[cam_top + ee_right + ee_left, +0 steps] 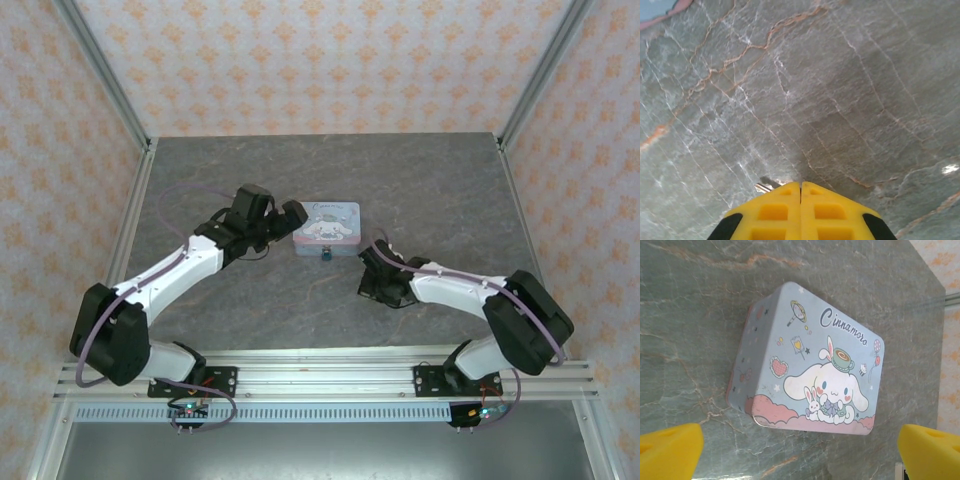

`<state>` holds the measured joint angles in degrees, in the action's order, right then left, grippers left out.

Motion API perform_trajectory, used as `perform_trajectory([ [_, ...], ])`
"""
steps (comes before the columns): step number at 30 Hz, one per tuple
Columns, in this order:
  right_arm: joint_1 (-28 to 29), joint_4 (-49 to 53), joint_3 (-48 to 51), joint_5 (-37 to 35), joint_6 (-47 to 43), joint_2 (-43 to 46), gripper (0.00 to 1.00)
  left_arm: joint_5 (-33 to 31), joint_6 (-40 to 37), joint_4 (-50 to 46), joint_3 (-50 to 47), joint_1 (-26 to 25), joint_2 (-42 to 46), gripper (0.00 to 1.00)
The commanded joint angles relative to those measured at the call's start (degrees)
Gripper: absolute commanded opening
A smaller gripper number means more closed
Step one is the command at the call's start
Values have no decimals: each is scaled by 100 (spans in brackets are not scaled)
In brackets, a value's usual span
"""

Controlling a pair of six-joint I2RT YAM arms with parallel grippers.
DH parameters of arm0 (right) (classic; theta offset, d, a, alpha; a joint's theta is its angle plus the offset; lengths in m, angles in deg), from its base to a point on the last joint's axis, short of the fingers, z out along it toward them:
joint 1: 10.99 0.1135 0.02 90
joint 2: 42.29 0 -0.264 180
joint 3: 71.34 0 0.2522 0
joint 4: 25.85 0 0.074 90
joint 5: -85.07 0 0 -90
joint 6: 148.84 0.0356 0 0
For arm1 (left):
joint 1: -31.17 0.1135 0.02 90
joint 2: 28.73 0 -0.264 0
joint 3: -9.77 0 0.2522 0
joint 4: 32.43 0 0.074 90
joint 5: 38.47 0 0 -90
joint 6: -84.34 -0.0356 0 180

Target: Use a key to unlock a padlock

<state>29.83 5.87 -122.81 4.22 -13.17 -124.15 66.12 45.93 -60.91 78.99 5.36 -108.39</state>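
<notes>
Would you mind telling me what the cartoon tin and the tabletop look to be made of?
Tin: likely thin printed metal, with a satin sheen and rounded pressed corners. Tabletop: matte grey-green with orange and white veins; marble or a printed laminate, I cannot tell which.

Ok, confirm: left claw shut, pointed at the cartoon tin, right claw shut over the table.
The left claw is open, not shut: the left wrist view shows its yellow fingers wide apart, pointed at the cartoon tin. The right claw is shut over the table.

Tiny dark-and-blue padlock (326, 254) lies at the near side of the tin (328, 224).
</notes>
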Motion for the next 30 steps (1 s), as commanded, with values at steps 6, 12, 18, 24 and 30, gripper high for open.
perform_trajectory([
  [6,-21,-288,258,-162,730,230,31,-162,132,181,270,-159,-147,100],
  [12,-17,403,-46,-128,-18,662,50,-135,100,172,299,-183,-147,100],
  [18,-21,1364,-753,-68,-1628,283,53,-159,-65,-9,340,-182,-94,100],
  [24,5,1552,-918,157,-1895,-9,51,-190,-111,-92,340,-183,-70,100],
  [30,207,1203,-548,541,-1523,44,50,-233,-171,-145,395,-183,-107,100],
])
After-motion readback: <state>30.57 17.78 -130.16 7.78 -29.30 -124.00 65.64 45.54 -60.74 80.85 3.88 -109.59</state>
